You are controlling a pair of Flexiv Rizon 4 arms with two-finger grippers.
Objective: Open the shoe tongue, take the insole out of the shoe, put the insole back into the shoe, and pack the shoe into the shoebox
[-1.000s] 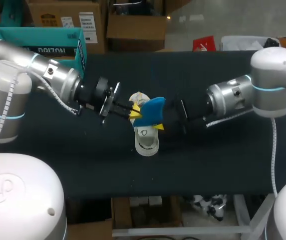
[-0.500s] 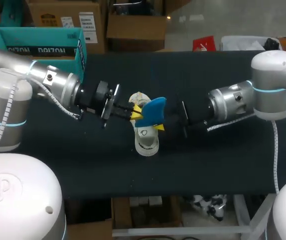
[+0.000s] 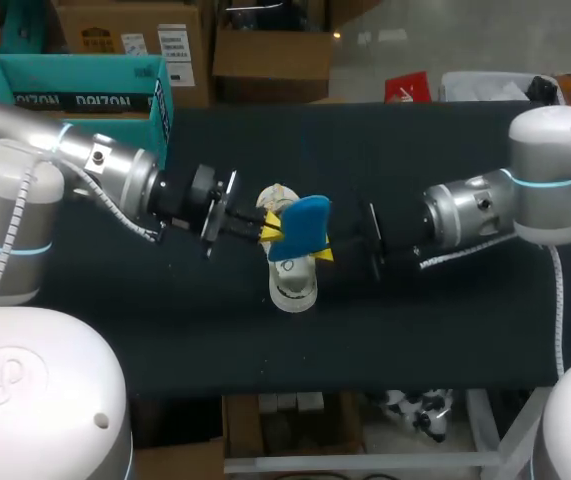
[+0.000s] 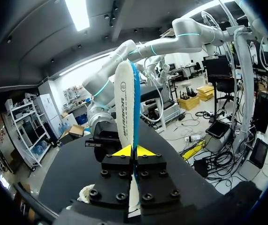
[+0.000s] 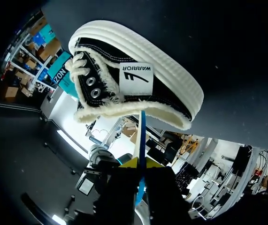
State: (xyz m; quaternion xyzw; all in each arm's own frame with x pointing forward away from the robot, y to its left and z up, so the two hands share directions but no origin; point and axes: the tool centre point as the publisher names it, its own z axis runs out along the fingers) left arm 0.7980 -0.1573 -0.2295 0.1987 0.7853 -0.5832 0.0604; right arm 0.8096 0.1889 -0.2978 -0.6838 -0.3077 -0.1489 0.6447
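A blue insole point(image 3: 303, 225) hangs edge-up over the middle of the table, with a gripper on each side of it. My left gripper point(image 3: 270, 226) is shut on one end. In the left wrist view the insole point(image 4: 124, 103) stands upright between the left gripper's point(image 4: 134, 151) fingers, white face on one side, blue on the other. My right gripper point(image 3: 323, 250) has its fingers pressed onto the other end, and the insole's thin blue edge point(image 5: 142, 131) runs between them at the right gripper point(image 5: 141, 163). The black canvas shoe point(image 3: 292, 285) with a white sole point(image 5: 138, 89) stands on its sole below, ahead of the right gripper.
An open teal shoebox point(image 3: 85, 85) stands at the table's back left corner, behind my left arm. The black tabletop point(image 3: 445, 340) stretches bare toward the front and right.
My right gripper's fingers have closed onto the insole, and that arm has drawn slightly to the right. The left gripper keeps its hold, with the insole tipped a little more upright.
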